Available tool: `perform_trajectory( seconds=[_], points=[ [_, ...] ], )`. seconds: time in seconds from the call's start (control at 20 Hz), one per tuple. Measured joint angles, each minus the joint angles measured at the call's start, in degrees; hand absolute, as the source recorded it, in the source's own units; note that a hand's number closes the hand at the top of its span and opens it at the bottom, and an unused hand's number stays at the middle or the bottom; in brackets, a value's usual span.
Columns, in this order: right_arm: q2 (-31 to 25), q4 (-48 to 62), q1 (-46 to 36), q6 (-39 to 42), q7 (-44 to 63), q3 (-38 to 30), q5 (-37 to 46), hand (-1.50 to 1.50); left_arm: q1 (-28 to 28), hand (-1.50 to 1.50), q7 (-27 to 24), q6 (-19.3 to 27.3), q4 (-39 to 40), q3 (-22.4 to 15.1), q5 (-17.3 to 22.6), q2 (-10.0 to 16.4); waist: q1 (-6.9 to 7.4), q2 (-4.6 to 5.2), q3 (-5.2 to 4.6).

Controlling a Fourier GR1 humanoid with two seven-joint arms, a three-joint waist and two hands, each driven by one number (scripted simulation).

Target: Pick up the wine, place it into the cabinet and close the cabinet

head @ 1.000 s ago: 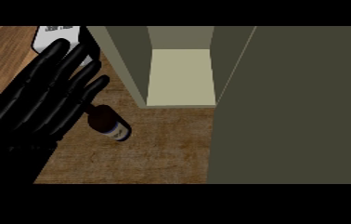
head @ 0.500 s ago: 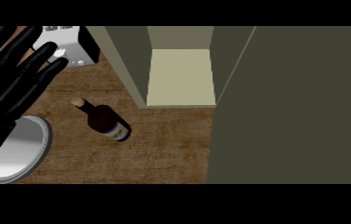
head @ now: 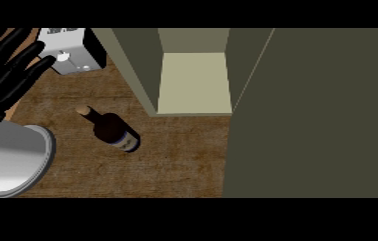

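Head view: the largest thing in sight is the flat olive-green cabinet door [head: 310, 115], swung open and filling the whole right side from top to bottom. Just left of it stands the olive-green cabinet [head: 133, 70] itself, open to the front, with a pale cream shelf floor [head: 193, 82] showing between its side walls. Below and to the left of the cabinet runs the brown wood-grain counter [head: 170, 160].

At the lower left edge a round grey dish-like object is partly in view. Above it, against the left edge, the black left hand [head: 22, 75] shows with its fingers stretched out straight and spread, pointing up and to the right; it grips nothing and is well apart from the bottle. The fingertips reach close to a small white box-shaped appliance with a black side [head: 72, 52] at the top left of the counter.

The dark glass wine bottle with a tan cork top and a pale label [head: 112, 130] rests on the counter outside the cabinet, just left of its front corner, neck toward the upper left. No hand touches it.
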Motion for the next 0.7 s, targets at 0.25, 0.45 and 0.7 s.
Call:
perform_trajectory(
  seconds=[0.25, 0.45, 0.7],
  points=[
    [-0.2, 0.0, -0.3, -0.1, -0.2, -0.2, 0.1, -1.50, 3.8, -1.50, -3.7, -4.0, 3.0, 1.0, 0.5, -0.3, 0.05, 0.02, 0.02],
    [0.1, -0.1, -0.6, -1.2, 0.6, 1.5, 0.4, -1.50, 4.9, -1.50, -6.1, -6.7, 7.3, 2.0, 0.2, 0.2, -0.13, 0.00, 0.00],
    [0.1, 0.1, -2.6, -2.0, 1.7, 1.9, 0.7, -1.50, 7.3, -1.50, -13.5, -12.0, 14.9, 0.8, -3.3, -1.2, -0.26, 0.10, -0.01]
  ],
)
